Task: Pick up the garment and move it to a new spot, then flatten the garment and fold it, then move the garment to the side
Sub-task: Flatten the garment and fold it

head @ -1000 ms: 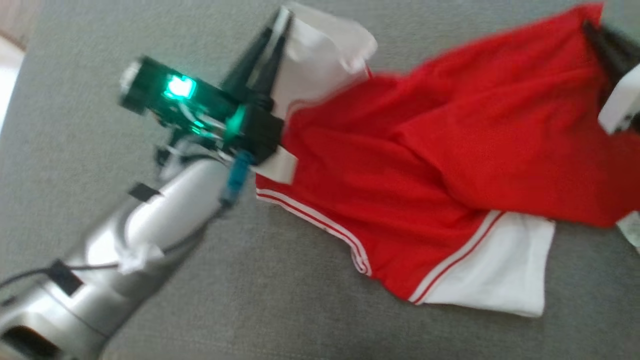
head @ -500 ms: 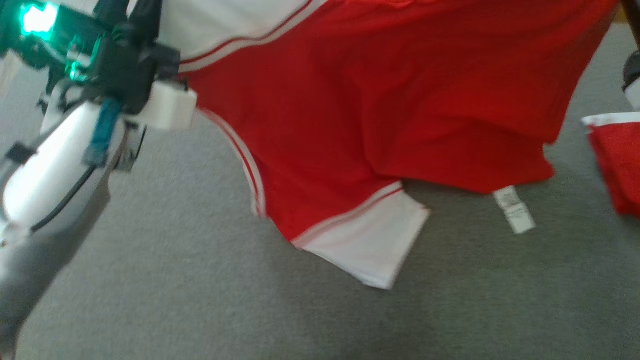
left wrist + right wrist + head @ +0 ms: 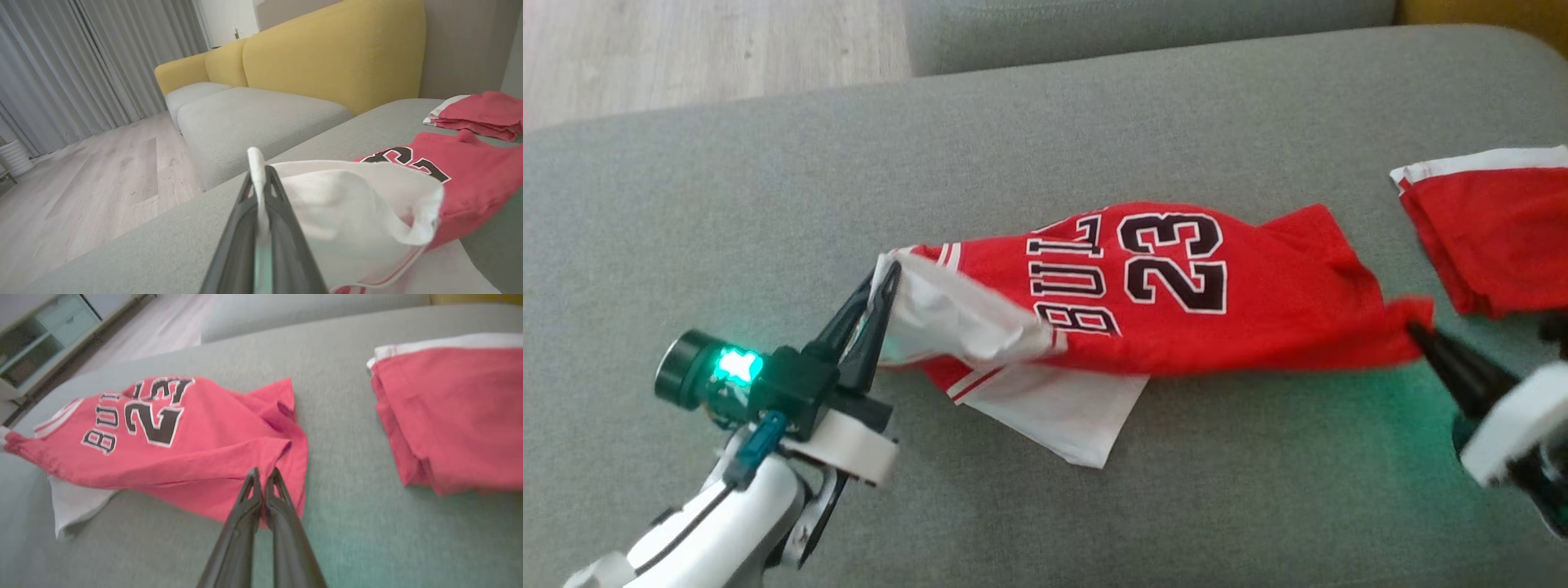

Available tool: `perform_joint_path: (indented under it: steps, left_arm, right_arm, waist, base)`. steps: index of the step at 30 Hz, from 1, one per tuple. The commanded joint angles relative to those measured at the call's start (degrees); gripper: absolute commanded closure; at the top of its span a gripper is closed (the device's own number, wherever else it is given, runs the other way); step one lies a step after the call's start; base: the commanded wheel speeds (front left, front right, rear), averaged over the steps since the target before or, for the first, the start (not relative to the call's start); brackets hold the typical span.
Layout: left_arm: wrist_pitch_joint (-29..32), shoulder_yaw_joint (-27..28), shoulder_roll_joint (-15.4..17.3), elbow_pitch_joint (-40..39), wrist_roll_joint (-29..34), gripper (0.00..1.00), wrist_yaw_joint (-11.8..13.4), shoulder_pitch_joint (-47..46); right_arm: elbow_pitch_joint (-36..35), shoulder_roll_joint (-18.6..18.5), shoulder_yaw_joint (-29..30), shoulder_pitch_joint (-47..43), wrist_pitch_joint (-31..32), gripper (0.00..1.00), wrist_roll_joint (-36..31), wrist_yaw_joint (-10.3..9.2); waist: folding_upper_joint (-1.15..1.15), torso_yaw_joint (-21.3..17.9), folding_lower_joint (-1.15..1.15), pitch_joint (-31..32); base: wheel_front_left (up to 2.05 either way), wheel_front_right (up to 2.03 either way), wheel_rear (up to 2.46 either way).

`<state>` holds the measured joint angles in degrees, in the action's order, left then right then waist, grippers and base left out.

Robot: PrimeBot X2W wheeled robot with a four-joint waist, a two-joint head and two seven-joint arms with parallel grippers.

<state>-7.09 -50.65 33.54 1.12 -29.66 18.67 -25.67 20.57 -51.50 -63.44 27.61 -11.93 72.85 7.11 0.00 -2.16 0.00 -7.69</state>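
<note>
- Red number-23 jersey: centre of head view, drawn out lengthwise between the two grippers over the grey sofa cushion. Black-and-white "23" and lettering facing up, sideways in that view. One white sleeve spread on the cushion below the jersey's lower edge.
- Left gripper: lower left of head view, green lamp lit on the wrist behind it. Fingers pressed together on the white sleeve edge at the jersey's left end. In left wrist view, white cloth pinched between the two dark fingers and billowing to their right.
- Right gripper: right edge of head view, fingertips clamped on the red corner at the jersey's right end. In right wrist view, fingers almost touching, tips against the red fabric.
- Folded red garment: upper right of head view, white trim along its top edge. Lying on the same cushion, apart from the jersey, near the right gripper.
- Surroundings: wooden floor at upper left of head view; yellow backrest and grey curtains across the top of left wrist view.
</note>
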Motion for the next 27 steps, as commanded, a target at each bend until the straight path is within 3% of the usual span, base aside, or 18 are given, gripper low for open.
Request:
perform_joint_path:
  steps: [1, 2, 4, 7, 17, 21, 27]
  left_arm:
    - [-0.9, 2.7, 0.8, -0.8, 0.7, 1.0, 0.5, -3.9]
    - [-1.3, 2.8, 0.0, -0.4, 0.6, 1.0, 0.8, -4.2]
    - [-2.0, 2.7, -1.3, 0.8, 0.9, 1.0, 1.1, -4.8]
    - [-2.9, 2.4, -2.9, 2.5, 1.4, 1.0, 1.5, -5.7]
    - [-5.1, 2.1, -5.6, 6.1, 1.6, 1.0, 1.6, -6.4]
    - [-5.3, 1.7, -6.3, 6.7, 1.9, 1.0, 1.3, -7.3]
    - [-5.5, 1.3, -7.1, 7.6, 2.2, 1.0, 0.9, -8.3]
  right_arm:
    - [1.6, 0.1, 2.5, 1.2, -1.7, 0.65, -1.5, 0.37]
    - [3.9, 1.7, 3.9, 1.0, -2.2, 0.0, -2.1, 0.37]
    - [6.1, 4.3, 5.7, 0.0, -2.7, 0.0, -2.9, 0.37]
    - [6.3, 4.9, 8.1, -2.7, -2.9, 0.0, -3.2, 0.37]
    - [-6.2, 4.0, 21.6, -13.8, -3.1, 0.0, -3.0, 0.37]
    - [-8.7, 3.4, 23.5, -14.4, -2.5, 0.0, 1.4, 0.37]
    - [-6.3, 1.8, 23.3, -12.8, 0.6, 0.0, 2.7, 0.37]
  waist:
    - [0.0, -0.1, 0.0, -0.8]
    - [0.0, -0.2, 0.0, -1.3]
    - [0.0, -0.1, 0.0, -2.1]
    - [0.0, 0.1, 0.0, -3.3]
    - [0.0, 0.3, 0.0, -6.0]
    - [0.0, 1.2, 0.0, -7.3]
    - [0.0, 2.4, 0.0, -8.2]
  base:
    - [0.0, 0.0, 0.0]
    - [0.0, 0.0, 0.0]
    - [0.0, 0.0, 0.0]
    - [0.0, 0.0, 0.0]
    - [0.0, 0.0, 0.0]
    - [0.0, 0.0, 0.0]
    - [0.0, 0.0, 0.0]
